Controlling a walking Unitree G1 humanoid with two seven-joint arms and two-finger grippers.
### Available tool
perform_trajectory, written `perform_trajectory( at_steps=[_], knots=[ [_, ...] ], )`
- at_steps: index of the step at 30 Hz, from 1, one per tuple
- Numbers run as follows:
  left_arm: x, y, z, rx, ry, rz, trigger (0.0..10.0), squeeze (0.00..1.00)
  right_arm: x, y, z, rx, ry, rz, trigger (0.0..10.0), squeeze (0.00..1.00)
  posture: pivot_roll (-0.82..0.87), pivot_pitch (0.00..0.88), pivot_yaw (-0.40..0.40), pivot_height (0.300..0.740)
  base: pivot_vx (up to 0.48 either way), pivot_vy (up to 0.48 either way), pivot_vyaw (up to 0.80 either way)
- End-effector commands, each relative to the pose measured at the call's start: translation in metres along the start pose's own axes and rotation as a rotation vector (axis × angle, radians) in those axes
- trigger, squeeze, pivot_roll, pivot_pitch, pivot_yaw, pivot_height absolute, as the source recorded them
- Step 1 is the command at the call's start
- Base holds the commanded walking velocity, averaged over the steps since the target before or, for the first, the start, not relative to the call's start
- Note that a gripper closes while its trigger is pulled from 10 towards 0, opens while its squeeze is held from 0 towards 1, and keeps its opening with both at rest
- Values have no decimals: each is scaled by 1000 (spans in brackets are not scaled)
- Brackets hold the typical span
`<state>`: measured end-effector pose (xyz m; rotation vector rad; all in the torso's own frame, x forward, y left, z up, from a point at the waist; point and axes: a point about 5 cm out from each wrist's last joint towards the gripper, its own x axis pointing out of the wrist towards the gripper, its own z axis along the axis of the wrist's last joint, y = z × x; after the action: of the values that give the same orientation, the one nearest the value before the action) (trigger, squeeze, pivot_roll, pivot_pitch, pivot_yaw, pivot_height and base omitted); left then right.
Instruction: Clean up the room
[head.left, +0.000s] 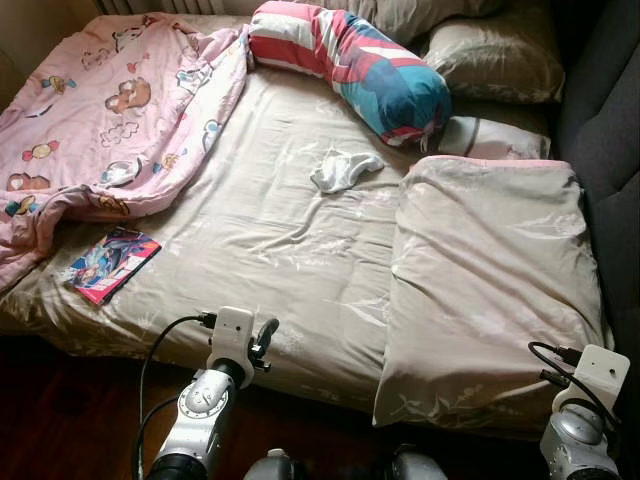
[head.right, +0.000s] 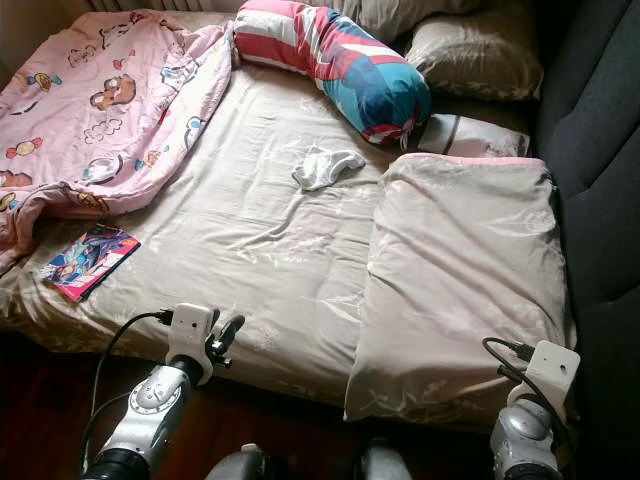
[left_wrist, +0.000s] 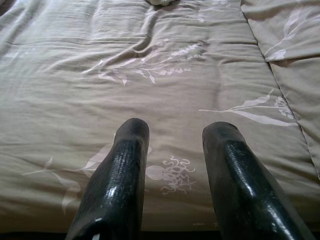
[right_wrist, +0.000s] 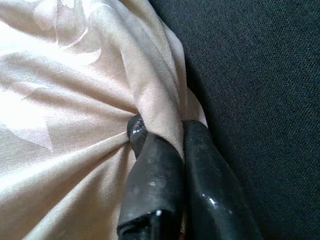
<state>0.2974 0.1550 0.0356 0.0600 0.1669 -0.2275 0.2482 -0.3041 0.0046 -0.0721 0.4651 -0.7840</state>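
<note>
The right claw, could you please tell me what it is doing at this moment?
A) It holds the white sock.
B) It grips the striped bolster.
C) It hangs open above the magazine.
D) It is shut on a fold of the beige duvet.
D: in the right wrist view the right claw has its fingers pinched on a gathered fold of the beige duvet, beside the dark upholstered side of the bed.

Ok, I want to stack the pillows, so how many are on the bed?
4, maybe more hidden: a striped bolster at the head, a beige pillow beside it by the sofa, another beige one behind the bolster, and a small white one by the bolster's end.
</note>
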Motion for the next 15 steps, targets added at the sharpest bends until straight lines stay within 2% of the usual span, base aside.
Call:
perform_trajectory(
  at_steps=[1, 4, 12, 15],
  knots=[
    [-6, 4, -11, 2, 38, 11, 10000, 0, -4, 1, -10, -13, 17, 7, 10000, 1000, -46, 176, 42, 690, 0, 0, 0],
    [-5, 5, -9, 4, 35, 16, 10000, 0, -5, 9, -1, -57, -43, 44, 10000, 1000, -40, 174, 40, 690, 0, 0, 0],
    [-6, 6, -9, 4, 31, 19, 10000, 0, -8, 22, 12, -39, -139, 96, 10000, 1000, -41, 169, 41, 690, 0, 0, 0],
    [-7, 7, -10, 2, 33, 22, 10000, 0, -17, 42, 17, 22, -199, 243, 10000, 1000, -44, 165, 39, 690, 0, 0, 0]
  ],
)
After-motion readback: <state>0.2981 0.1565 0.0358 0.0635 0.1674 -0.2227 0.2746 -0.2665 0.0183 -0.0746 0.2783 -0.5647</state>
